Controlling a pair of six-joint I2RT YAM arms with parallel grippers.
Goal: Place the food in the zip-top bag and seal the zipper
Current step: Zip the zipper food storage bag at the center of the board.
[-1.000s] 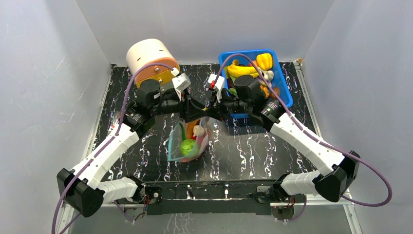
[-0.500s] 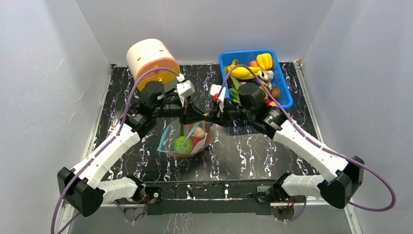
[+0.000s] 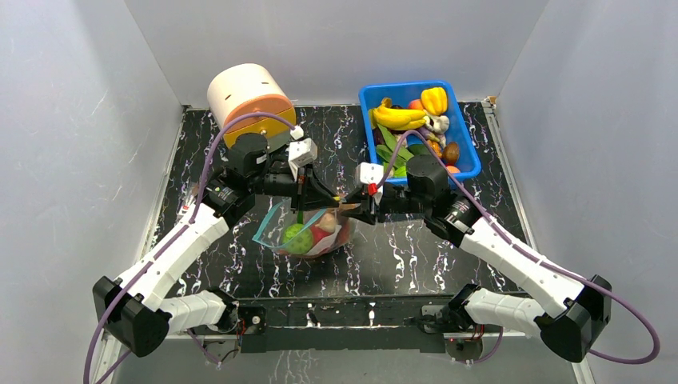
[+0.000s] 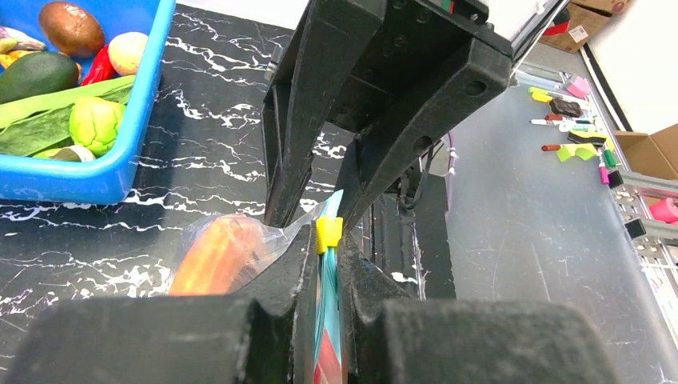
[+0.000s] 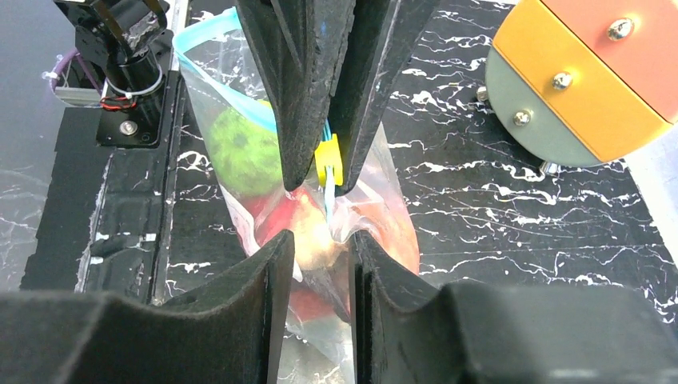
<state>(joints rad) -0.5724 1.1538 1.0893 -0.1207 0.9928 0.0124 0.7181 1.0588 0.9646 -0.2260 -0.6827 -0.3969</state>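
The task is somewhere in the middle. The zip-top bag (image 3: 308, 236) lies near the centre of the table (image 3: 416, 256), a little toward the left edge, and it holds already some of the food: a green piece (image 5: 240, 152), a red piece (image 5: 280, 216) and an orange piece (image 4: 220, 256) show through the clear plastic. Many more toy fruits and vegetables lie in the blue bin (image 3: 404, 85) at the far right corner. Whether all of them must go in cannot be told.

The sealing is not done. The zipper (image 4: 326, 304) gapes in a loop on the near side of the bag, so the mouth is open there. A small yellow slider (image 5: 328, 164) sits on the strip at the end where both grippers meet.

Both arms reach inward over the middle of the table, and their grippers face each other tip to tip above the far end of the bag. The left gripper (image 4: 324, 248) has its jaws pressed together on the teal strip, just behind the yellow slider. The right gripper (image 5: 321, 244) has its jaws a little apart. The crinkled plastic of the bag passes between them, but it does not look clamped.

A round white and orange container (image 3: 244, 100) stands at the far left corner, well apart from the work.
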